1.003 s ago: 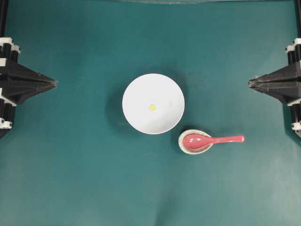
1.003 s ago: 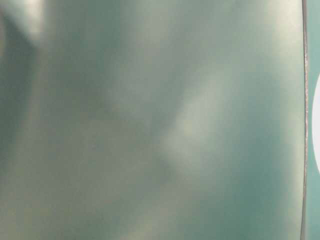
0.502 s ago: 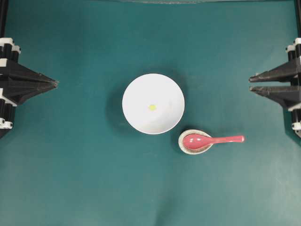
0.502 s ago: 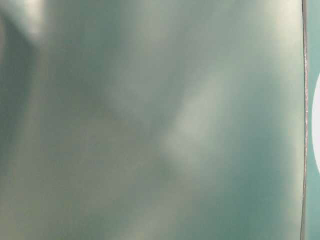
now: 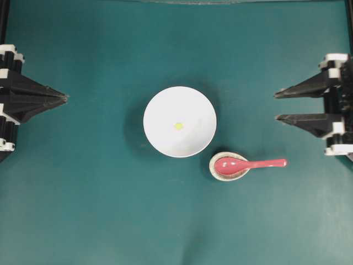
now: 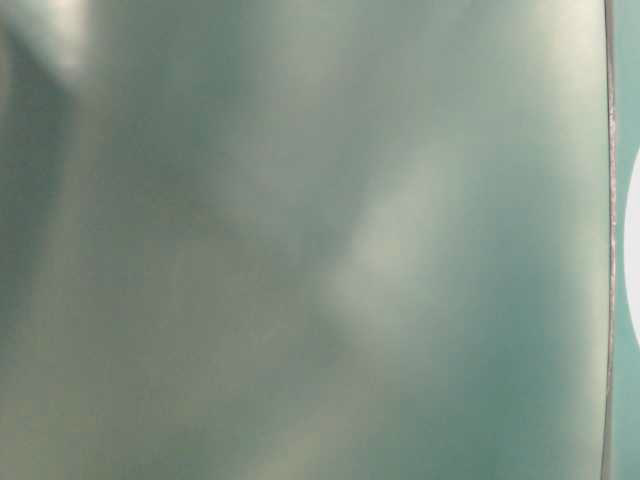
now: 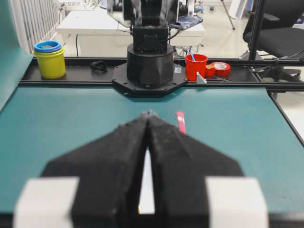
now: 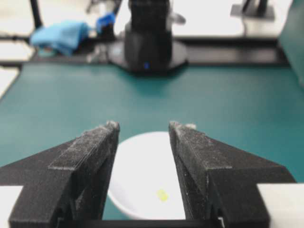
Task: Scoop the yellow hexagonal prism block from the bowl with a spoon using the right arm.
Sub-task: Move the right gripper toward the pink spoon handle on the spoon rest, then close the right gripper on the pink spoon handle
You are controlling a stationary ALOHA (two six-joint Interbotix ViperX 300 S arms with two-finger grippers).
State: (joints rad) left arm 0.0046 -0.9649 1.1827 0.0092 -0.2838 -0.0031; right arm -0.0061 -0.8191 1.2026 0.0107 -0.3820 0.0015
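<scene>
The spoon [image 5: 249, 163] looks shiny and smooth, the bowl [image 5: 180, 121] is smooth and white, the small dish [image 5: 216, 171] is speckled, and the table [image 5: 99, 210] has a dull green cover.

I find no legible text, label, brand, number or sign on any surface in my views except the word "SCOTTIE" on a box in the background; other distant background clutter is too blurred to read.

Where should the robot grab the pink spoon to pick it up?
Probably on the straight handle of the spoon, near its free end. The scoop sits in the small speckled dish, so there's no room there, while the handle sticks out toward the open right gripper, which could come down from above, a finger on each long side.
</scene>
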